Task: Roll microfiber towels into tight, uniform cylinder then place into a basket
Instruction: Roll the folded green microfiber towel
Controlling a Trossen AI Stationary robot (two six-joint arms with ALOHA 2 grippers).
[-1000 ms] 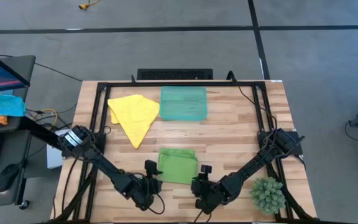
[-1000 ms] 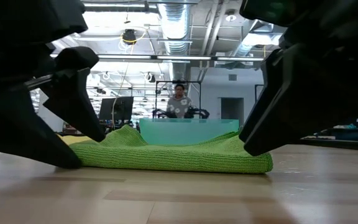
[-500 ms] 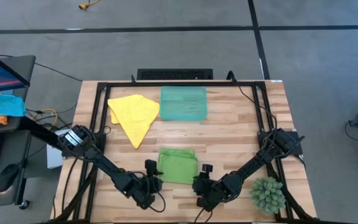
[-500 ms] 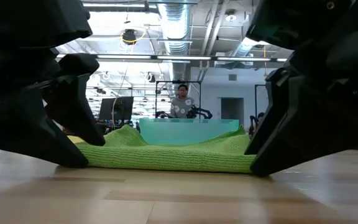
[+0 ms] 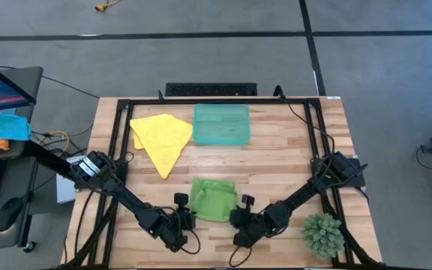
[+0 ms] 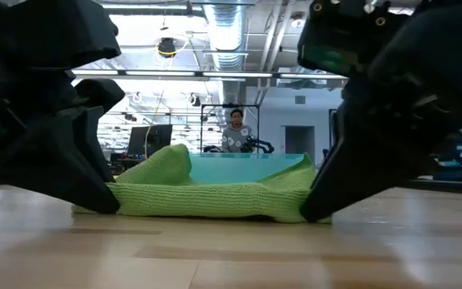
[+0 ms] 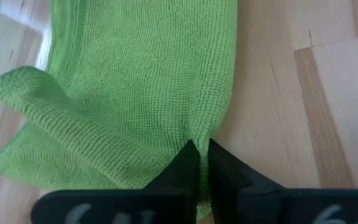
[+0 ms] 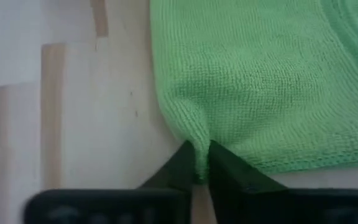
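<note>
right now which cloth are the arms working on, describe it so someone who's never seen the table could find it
On the wooden table, look at the near edge, midway between the two dark arms. There lies the lime green towel, folded, with the left pincer and the right pincer each shut on a near corner. Unlike the yellow towel beside the teal basket farther back, it is green and pinched at both corners.

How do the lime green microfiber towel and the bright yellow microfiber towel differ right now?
The lime green microfiber towel lies folded into a rough rectangle near the front edge; the bright yellow microfiber towel lies farther back as a triangle, beside the teal plastic basket. The green one is pinched at its front edge by the left gripper and the right gripper; the yellow one is untouched. Both rest on the wooden table, unrolled.
</note>
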